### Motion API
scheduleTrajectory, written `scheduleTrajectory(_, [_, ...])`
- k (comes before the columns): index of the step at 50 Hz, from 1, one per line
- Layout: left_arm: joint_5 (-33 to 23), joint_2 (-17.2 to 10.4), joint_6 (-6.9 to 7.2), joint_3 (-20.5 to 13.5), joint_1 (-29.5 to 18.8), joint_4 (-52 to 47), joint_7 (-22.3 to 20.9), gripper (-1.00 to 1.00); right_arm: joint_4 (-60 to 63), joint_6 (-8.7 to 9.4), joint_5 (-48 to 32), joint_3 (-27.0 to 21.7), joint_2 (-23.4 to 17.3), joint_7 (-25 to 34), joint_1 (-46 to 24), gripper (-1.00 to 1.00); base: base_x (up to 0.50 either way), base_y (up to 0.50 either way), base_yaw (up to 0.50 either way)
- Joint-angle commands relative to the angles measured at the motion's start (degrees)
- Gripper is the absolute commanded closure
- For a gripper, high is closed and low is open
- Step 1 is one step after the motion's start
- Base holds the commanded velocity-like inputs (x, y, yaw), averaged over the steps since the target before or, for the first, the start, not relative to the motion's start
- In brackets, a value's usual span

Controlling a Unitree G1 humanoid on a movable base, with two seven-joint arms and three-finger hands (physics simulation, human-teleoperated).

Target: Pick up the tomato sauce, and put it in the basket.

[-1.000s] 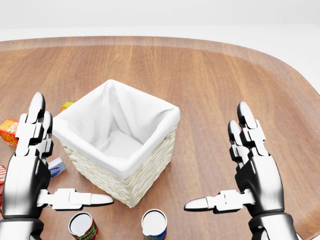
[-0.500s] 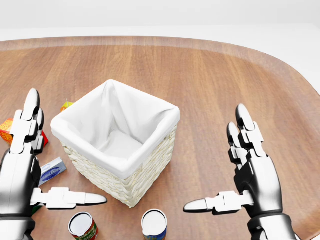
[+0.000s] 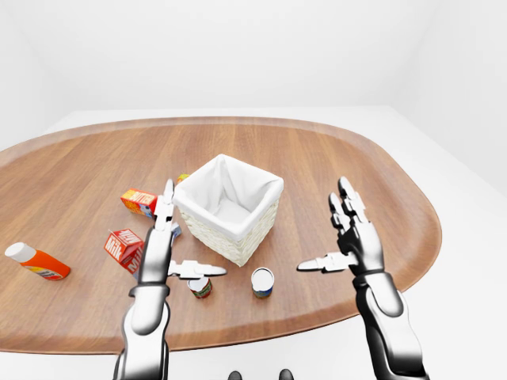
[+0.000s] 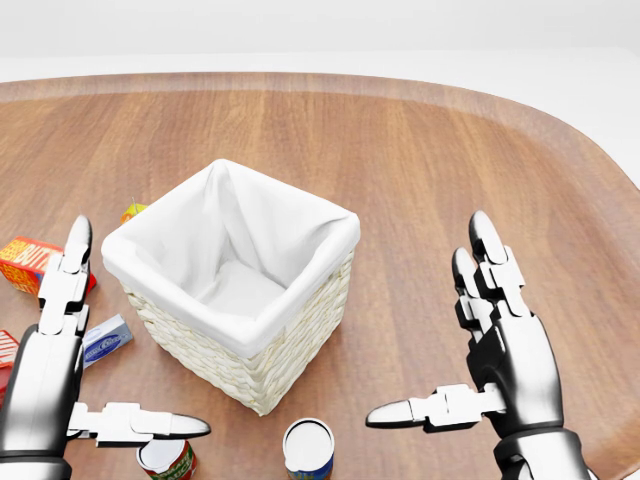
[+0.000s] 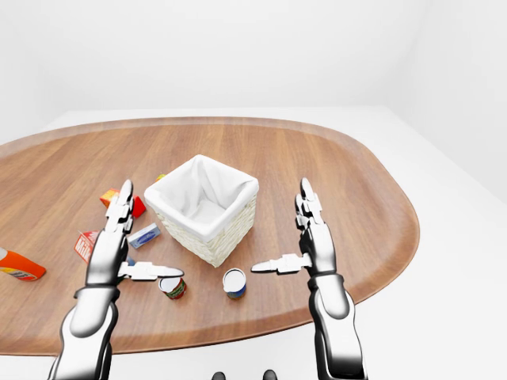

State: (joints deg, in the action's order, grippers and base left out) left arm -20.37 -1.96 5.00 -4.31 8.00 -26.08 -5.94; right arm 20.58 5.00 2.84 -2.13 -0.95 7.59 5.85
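Note:
The tomato sauce can (image 4: 165,461), with a red and green label, stands upright at the bottom left of the head view, just under my left thumb. The white-lined wicker basket (image 4: 250,352) stands in the middle of the wooden table. It looks to hold nothing. My left hand (image 4: 125,340) is open, fingers pointing up, to the left of the basket and above the can. My right hand (image 4: 425,320) is open and empty to the right of the basket.
A blue-labelled can (image 4: 308,449) stands right of the tomato sauce. A small blue-white box (image 4: 105,340), red cartons (image 3: 139,201) (image 3: 123,244) and an orange bottle (image 3: 36,262) lie to the left. The table's edge (image 3: 261,336) runs close below the cans.
My left hand has dropped lower in the head view, and its thumb now partly covers the tomato sauce can. My right hand has sunk only slightly. Both stay open.

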Motion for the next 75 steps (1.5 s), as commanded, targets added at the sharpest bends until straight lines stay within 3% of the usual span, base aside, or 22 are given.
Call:
scheduleTrajectory(1, [-1.96, 0.23, 0.0, -0.06, 1.35, 1.04, -0.11, -1.0, -0.32, 0.0, -0.1, 0.02, 0.01, 0.02, 0.0, -1.0, 0.0, 0.0, 0.0])
scheduleTrajectory(53, [-2.17, -0.55, 0.0, -1.4, 0.45, 12.81, 2.58, -1.0, -1.78, 0.0, -0.69, 0.22, 0.0, -0.16, -0.08, -1.0, 0.0, 0.0, 0.0])
scheduleTrajectory(75, [-2.79, -0.43, 0.0, -0.29, 1.33, 15.06, 3.64, -1.0, -2.12, 0.0, -0.9, 0.21, -0.01, -0.18, -0.16, -1.0, 0.0, 0.0, 0.0])
